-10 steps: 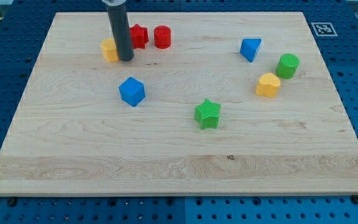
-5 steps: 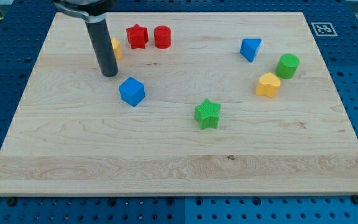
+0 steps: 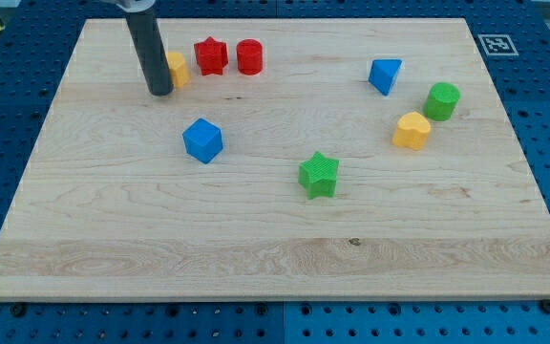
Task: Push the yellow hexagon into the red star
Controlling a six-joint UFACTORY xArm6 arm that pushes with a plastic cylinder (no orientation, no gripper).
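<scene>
The yellow hexagon (image 3: pixel 177 69) lies near the board's top left, partly hidden behind my rod. The red star (image 3: pixel 211 55) sits just to its right and slightly higher, with a small gap between them. My tip (image 3: pixel 159 92) rests on the board at the hexagon's lower left, touching or nearly touching it.
A red cylinder (image 3: pixel 249 57) stands right of the star. A blue cube (image 3: pixel 202 140) lies below the hexagon. A green star (image 3: pixel 319 175) is mid-board. A blue triangle (image 3: pixel 384 75), green cylinder (image 3: pixel 441 100) and yellow heart (image 3: pixel 412 130) are at the right.
My tip went from the hexagon's right side down and left around it, then up to its lower left. The hexagon has moved slightly up and right, toward the star; the other blocks have not visibly moved.
</scene>
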